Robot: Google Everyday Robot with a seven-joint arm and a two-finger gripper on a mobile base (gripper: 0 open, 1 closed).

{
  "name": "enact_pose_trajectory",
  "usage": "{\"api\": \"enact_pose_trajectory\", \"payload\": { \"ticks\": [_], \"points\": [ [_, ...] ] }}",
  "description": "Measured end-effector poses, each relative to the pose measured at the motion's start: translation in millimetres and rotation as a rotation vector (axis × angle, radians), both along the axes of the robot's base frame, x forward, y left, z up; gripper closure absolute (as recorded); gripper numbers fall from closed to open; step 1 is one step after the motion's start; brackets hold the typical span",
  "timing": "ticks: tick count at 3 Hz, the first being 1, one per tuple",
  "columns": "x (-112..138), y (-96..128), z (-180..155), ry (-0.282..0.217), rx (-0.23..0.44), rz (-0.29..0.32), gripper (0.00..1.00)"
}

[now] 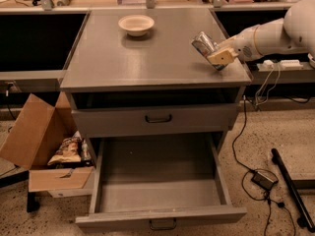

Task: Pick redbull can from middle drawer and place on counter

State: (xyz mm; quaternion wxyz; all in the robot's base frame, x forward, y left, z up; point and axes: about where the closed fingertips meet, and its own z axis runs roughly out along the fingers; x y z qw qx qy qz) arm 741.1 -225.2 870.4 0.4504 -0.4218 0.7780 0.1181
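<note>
My gripper (215, 56) reaches in from the right on a white arm and is opening around the redbull can (204, 45), a slim silver-and-blue can. The can is tilted, its top leaning up and left, over the right front part of the counter (138, 58); I cannot tell whether its lower end touches the top. Below, the middle drawer (160, 181) is pulled wide open and its grey tray is bare.
A cream bowl (136, 24) sits at the back middle of the counter. The upper drawer front with a black handle (158, 118) is closed. An open cardboard box (44, 146) with snack bags stands left of the cabinet. Cables and a power brick (264, 179) lie on the floor at right.
</note>
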Motion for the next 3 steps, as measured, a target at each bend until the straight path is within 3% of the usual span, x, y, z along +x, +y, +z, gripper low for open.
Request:
{"api": "enact_pose_trajectory", "payload": {
  "ticks": [2, 3],
  "points": [
    [5.7, -3.7, -2.1, 0.007, 0.001, -0.011, 0.17],
    [7.1, -4.7, -2.6, 0.001, 0.001, -0.014, 0.00]
  ]
}}
